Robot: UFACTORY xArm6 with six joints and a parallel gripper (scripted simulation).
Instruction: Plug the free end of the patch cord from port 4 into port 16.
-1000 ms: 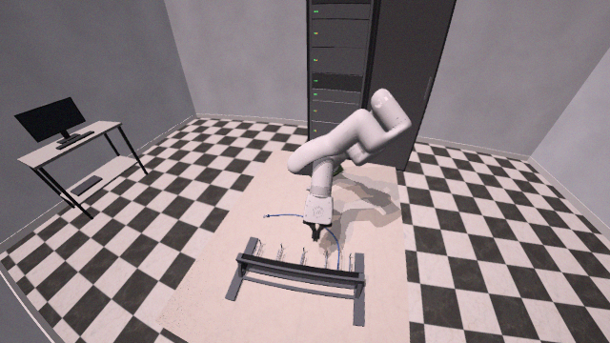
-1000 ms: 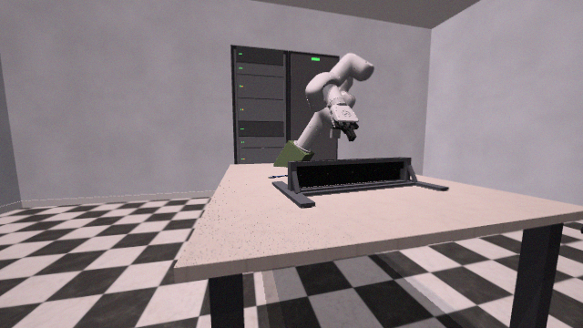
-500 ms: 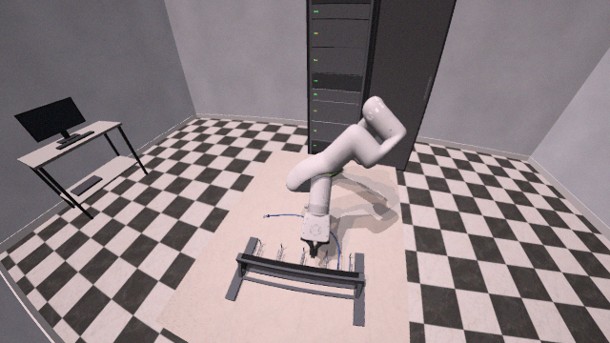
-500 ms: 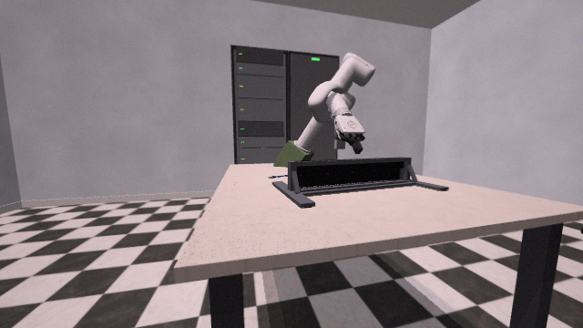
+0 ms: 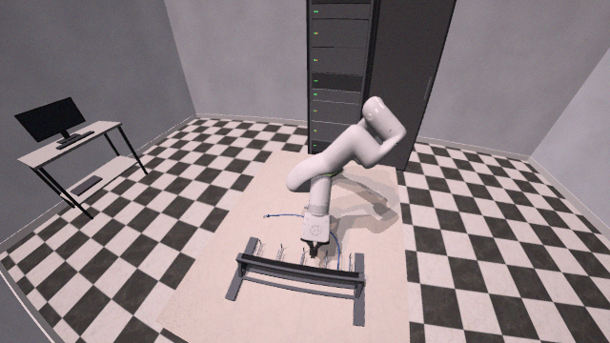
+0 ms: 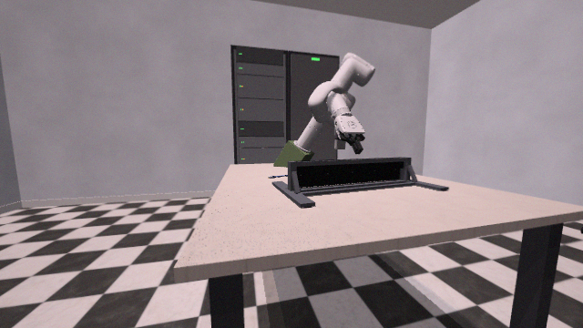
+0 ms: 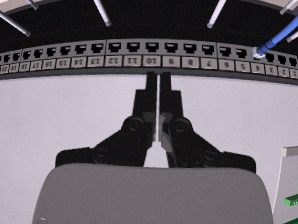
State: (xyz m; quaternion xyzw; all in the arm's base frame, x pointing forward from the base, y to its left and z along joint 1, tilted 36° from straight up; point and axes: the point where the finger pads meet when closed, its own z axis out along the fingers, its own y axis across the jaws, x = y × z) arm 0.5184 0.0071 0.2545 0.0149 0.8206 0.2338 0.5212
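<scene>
The rack [image 5: 244, 260] stands on the table [image 5: 267, 314], near the table's front half as the top view shows it, both of its long feet flat on the surface. Its dark front bar runs between two grey end posts, and thin metal prongs rise from behind the bar.

The cord [image 5: 286, 215] is blue. One end is plugged into the rack near the rack's right end in the top view; the wrist view shows that blue plug [image 7: 274, 44] seated in the row of ports [image 7: 133, 48], toward the right of the row. From there the cord arcs up and back away from the rack, passes behind the arm's wrist, and runs left along the table. Its free end [image 5: 267, 216] lies on the table behind the rack, well apart from it and clear of the table edge.

The gripper [image 5: 313, 250] hangs just behind the rack, above the middle-right part of the bar, pointing down and toward the port row. In the wrist view the black fingers are pressed together with only a hairline seam between them, and nothing is between them. The fingertips sit just short of the port row and its white plates [image 7: 93, 62]; contact with the rack cannot be told.

A server cabinet [image 5: 410, 71] stands behind the table.
</scene>
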